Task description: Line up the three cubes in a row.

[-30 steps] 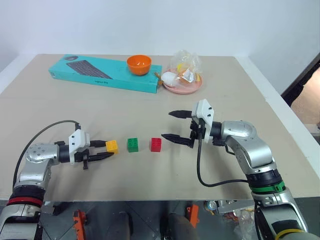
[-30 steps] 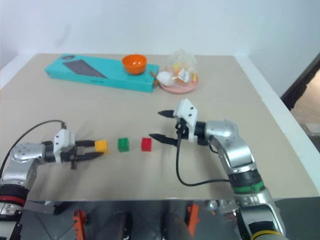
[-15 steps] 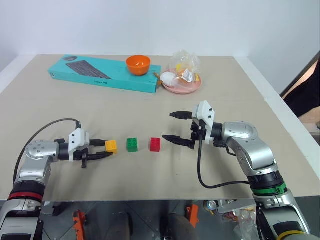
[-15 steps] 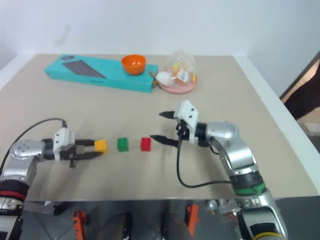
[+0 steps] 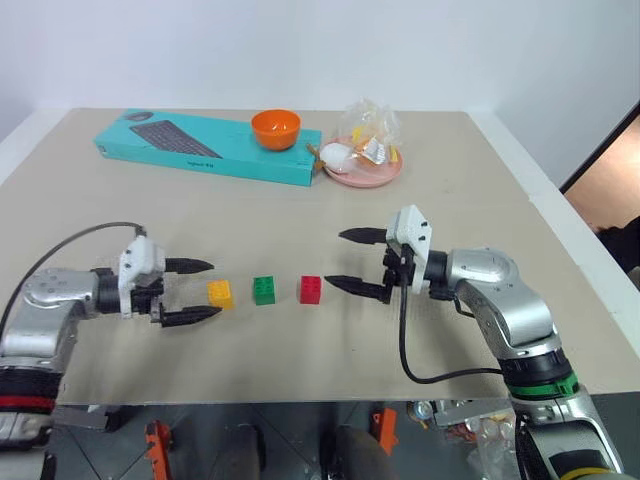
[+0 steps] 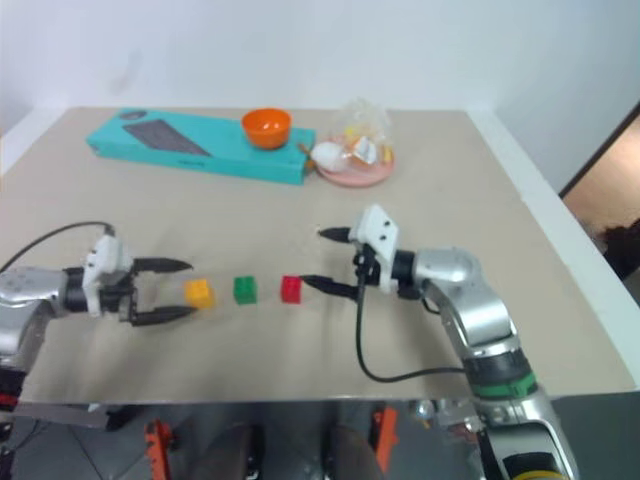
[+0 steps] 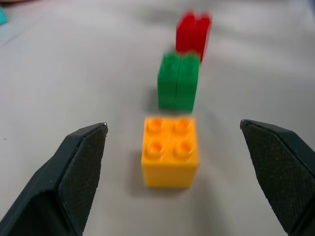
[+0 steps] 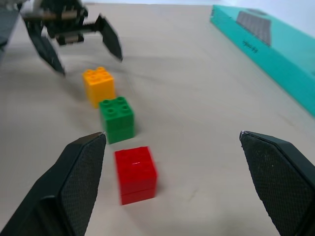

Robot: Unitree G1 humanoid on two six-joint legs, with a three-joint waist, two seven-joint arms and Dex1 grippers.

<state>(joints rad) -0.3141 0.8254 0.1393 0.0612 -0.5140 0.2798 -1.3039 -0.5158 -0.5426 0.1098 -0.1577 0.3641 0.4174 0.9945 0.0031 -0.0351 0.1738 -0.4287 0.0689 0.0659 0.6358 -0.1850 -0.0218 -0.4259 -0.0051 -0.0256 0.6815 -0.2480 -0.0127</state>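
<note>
Three small studded cubes stand in a row on the tan table: yellow-orange point(image 5: 221, 293), green point(image 5: 264, 290) and red point(image 5: 310, 289), with small gaps between them. My left gripper point(image 5: 193, 291) is open just left of the yellow-orange cube point(image 7: 170, 158), its fingers spread wide and apart from it. To the right of the red cube point(image 8: 136, 174), my right gripper point(image 5: 355, 261) hangs open, holding nothing. The right wrist view looks down the row at the red cube and the left gripper point(image 8: 81, 46) beyond it.
A teal keyboard box point(image 5: 205, 146) lies at the back left with an orange bowl point(image 5: 277, 129) on it. A pink plate point(image 5: 364, 175) holding wrapped items sits beside it. The table's right edge point(image 5: 560, 235) runs close to my right arm.
My left gripper has let go of the yellow-orange cube, opened wide and lifted a little. The cube stays on the table. The right gripper has held still.
</note>
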